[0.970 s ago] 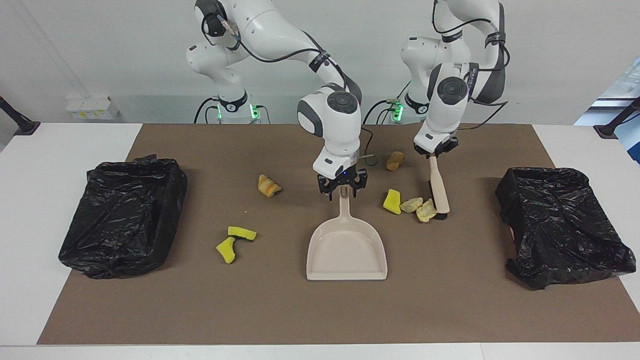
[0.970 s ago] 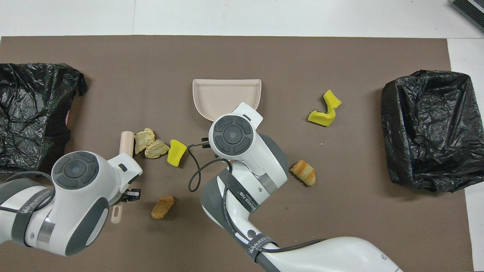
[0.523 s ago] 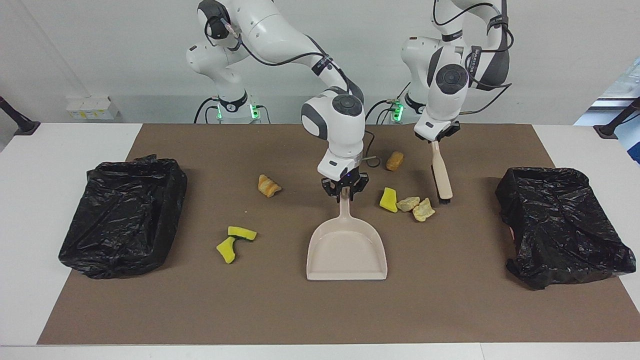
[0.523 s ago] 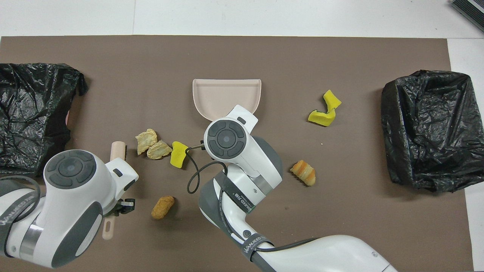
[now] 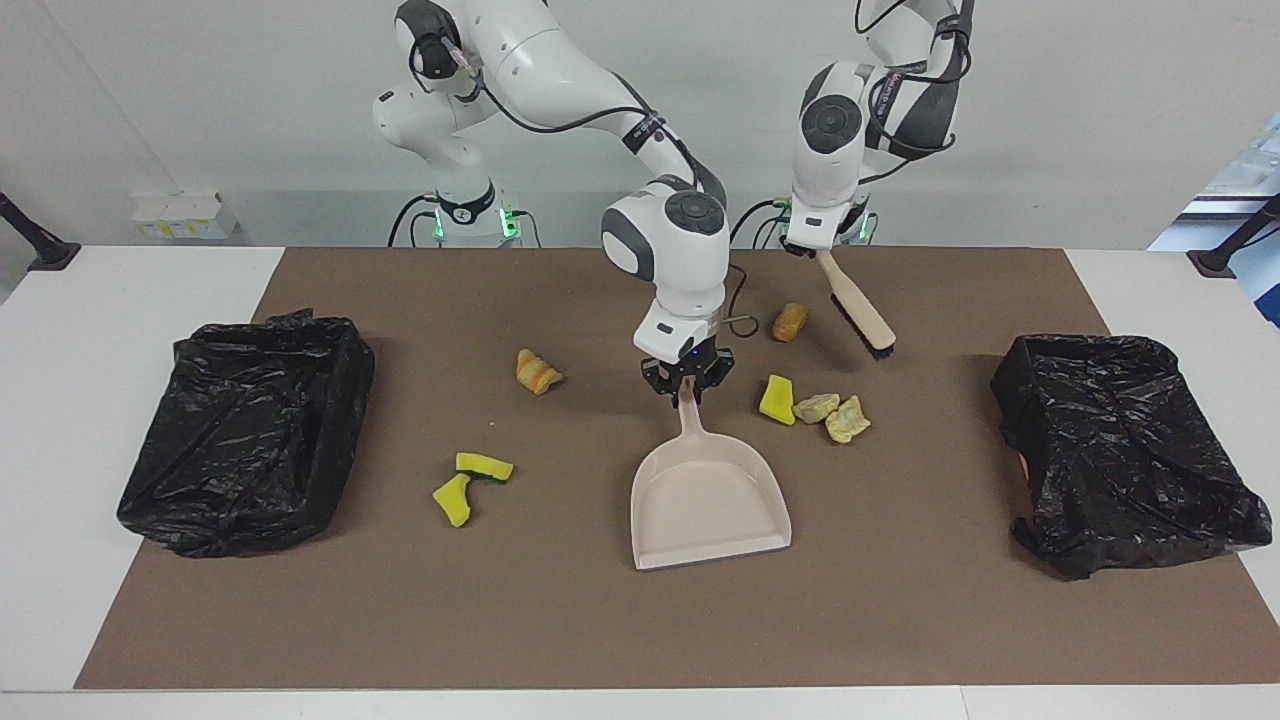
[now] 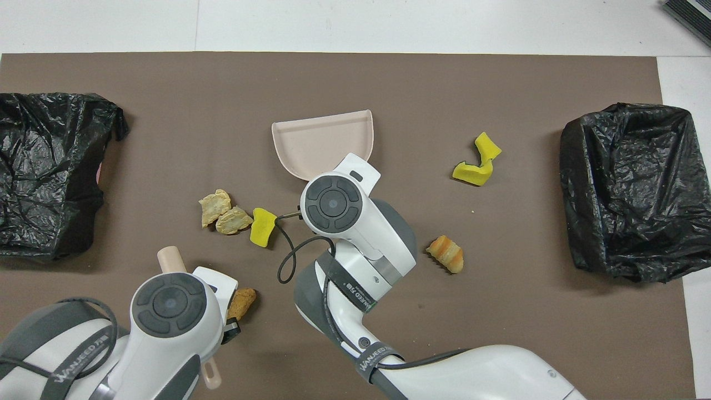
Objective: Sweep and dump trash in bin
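Note:
My right gripper (image 5: 686, 388) is shut on the handle of the beige dustpan (image 5: 710, 500), which lies on the mat with its mouth away from the robots; it also shows in the overhead view (image 6: 322, 141). My left gripper (image 5: 815, 250) is shut on the beige brush (image 5: 858, 310), held tilted, its bristle end beside a brown lump (image 5: 789, 321). A yellow sponge piece (image 5: 776, 399) and two tan lumps (image 5: 816, 407) (image 5: 847, 420) lie beside the dustpan handle. A croissant-like lump (image 5: 538, 371) and two yellow sponge pieces (image 5: 484, 465) (image 5: 453, 498) lie toward the right arm's end.
A bin lined with a black bag (image 5: 245, 430) stands at the right arm's end of the brown mat (image 5: 640, 620). Another black-lined bin (image 5: 1120, 450) stands at the left arm's end. White table (image 5: 140, 290) surrounds the mat.
My left gripper has lifted the brush away from the tan lumps and drawn it back toward the robots. The dustpan has turned a little, its mouth swinging toward the left arm's end.

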Robot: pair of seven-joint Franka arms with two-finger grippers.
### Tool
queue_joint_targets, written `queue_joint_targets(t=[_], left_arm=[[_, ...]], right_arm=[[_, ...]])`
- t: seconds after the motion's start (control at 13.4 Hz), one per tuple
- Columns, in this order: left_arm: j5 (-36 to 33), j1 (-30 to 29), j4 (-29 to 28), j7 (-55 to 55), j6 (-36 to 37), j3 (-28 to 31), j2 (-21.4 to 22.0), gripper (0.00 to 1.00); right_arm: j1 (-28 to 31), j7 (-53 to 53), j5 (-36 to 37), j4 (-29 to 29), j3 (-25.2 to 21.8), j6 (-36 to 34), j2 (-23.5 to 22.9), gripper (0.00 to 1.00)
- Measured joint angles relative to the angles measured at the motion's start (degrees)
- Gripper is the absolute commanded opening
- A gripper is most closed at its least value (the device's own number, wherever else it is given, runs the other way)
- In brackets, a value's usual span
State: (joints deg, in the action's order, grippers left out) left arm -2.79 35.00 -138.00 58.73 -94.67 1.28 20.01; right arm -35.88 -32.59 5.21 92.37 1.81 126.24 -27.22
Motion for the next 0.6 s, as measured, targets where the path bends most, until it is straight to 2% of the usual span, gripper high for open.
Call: queue_joint_targets(t=[0.22, 0.6], left_arm=[[3.7, 3.4, -1.2, 11.5, 0.6, -0.1, 1.0, 0.00], [12.5, 3.8, -2.8, 19.8, -1.7, 0.0, 1.1, 0.00]], right_arm=[[2.7, 8.8, 0.0, 0.0, -0.2, -4.6, 3.4, 0.00], [8.2, 30.4, -1.6, 3.4, -0.1, -12.7, 10.6, 0.00]])
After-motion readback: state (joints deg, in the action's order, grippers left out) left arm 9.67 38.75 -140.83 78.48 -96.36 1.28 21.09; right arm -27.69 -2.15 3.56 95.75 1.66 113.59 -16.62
